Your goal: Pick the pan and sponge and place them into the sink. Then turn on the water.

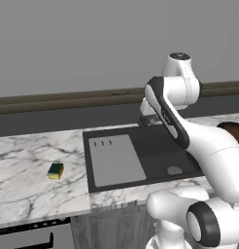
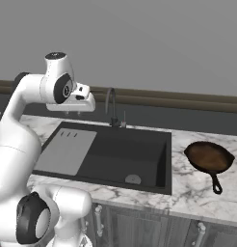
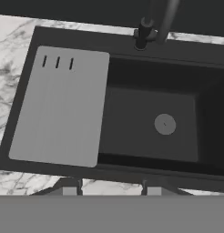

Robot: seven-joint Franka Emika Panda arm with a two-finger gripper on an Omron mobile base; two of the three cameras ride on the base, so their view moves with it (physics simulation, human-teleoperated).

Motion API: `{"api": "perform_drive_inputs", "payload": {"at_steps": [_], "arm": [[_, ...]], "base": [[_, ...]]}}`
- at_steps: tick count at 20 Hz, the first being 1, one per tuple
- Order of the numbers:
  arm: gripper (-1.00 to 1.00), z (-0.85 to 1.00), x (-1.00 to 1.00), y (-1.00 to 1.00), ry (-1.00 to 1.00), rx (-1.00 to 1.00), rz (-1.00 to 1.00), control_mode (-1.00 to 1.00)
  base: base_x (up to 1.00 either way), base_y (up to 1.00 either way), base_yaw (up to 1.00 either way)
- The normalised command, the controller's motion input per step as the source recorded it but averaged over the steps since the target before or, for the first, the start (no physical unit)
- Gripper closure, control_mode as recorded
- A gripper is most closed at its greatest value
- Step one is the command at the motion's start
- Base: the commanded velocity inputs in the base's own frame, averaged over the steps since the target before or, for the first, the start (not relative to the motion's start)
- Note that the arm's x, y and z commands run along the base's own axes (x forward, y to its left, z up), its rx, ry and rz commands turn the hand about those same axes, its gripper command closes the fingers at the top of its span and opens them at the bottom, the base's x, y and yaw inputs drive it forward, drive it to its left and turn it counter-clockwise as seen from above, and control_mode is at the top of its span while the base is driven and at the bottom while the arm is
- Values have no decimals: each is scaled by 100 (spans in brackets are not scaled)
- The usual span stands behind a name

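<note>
Gripper [image 3: 112, 187] hangs above the sink [image 3: 132, 43], tips parted with nothing between them. Pan [image 2: 208, 157] sits on the marble counter [image 2: 188, 188] right of the sink, handle toward the front edge; sponge [image 1: 56, 170] lies on the counter left of the sink, well apart from it. Basin holds just the drain [image 3: 165, 124], with the faucet [image 2: 111, 103] behind it and the drainboard [image 3: 59, 109] on its left.

The white arm rises from its base, bends at the elbow and reaches forward, its wrist held level and high. The claw [image 3: 111, 187] points straight down (fingertips [image 3: 70, 187] parted by a moderate gap), holding nothing.
</note>
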Motion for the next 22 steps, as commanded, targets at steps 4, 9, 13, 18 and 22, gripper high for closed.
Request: {"api": "perform_drive_inputs", "payload": {"at_steps": [4, 9, 13, 18, 22], "arm": [[-100, 0, -16, -13, -2, 3, -4, -100], [-100, -16, 2, -12, 9, 1, -1, -100], [-100, -15, -51, -89, -3, 5, 3, -100], [-100, -24, -42, -94, 0, -7, -5, -100], [-100, -32, -10, -70, 1, -31, -6, -100]], "base": [[0, 0, 0], [0, 0, 0], [0, 0, 0], [0, 0, 0], [0, 0, 0]]}}
